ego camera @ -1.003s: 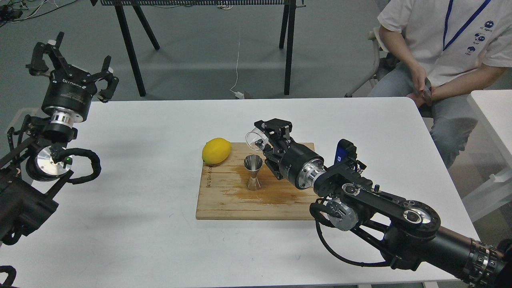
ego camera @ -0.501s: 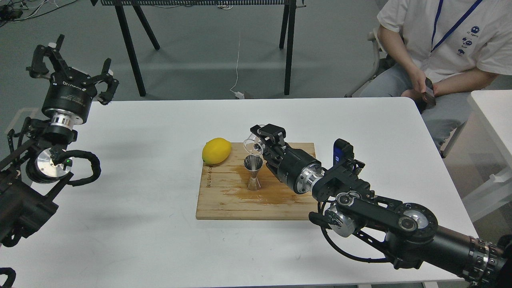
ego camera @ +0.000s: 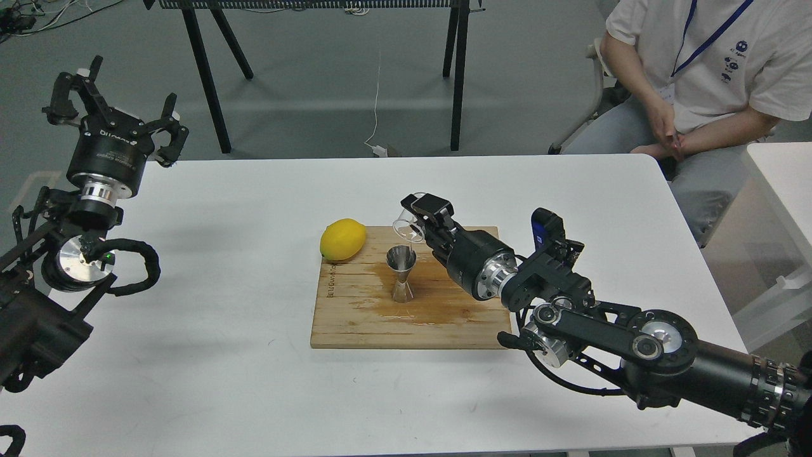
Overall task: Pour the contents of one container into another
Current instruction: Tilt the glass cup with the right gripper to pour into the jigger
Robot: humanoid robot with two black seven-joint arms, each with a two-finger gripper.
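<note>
The steel hourglass jigger (ego camera: 401,273) stands upright on a wet wooden cutting board (ego camera: 355,317) at the table's middle. Just above and to the right of its rim hangs the small clear glass cup (ego camera: 408,228), tilted with its mouth toward the jigger. My right gripper (ego camera: 422,222) is shut on the cup. My left gripper (ego camera: 114,108) is raised at the far left, open and with nothing in it, well away from the board.
A yellow lemon (ego camera: 343,239) rests on the board's back left corner. A brown wet stain spreads around the jigger. A seated person (ego camera: 698,82) is behind the table's right corner. Another white table (ego camera: 786,184) stands at the right edge.
My right gripper with the cup first dipped left over the jigger's rim, then drew back slightly to the right. The left arm stayed put. The person shifted their hands.
</note>
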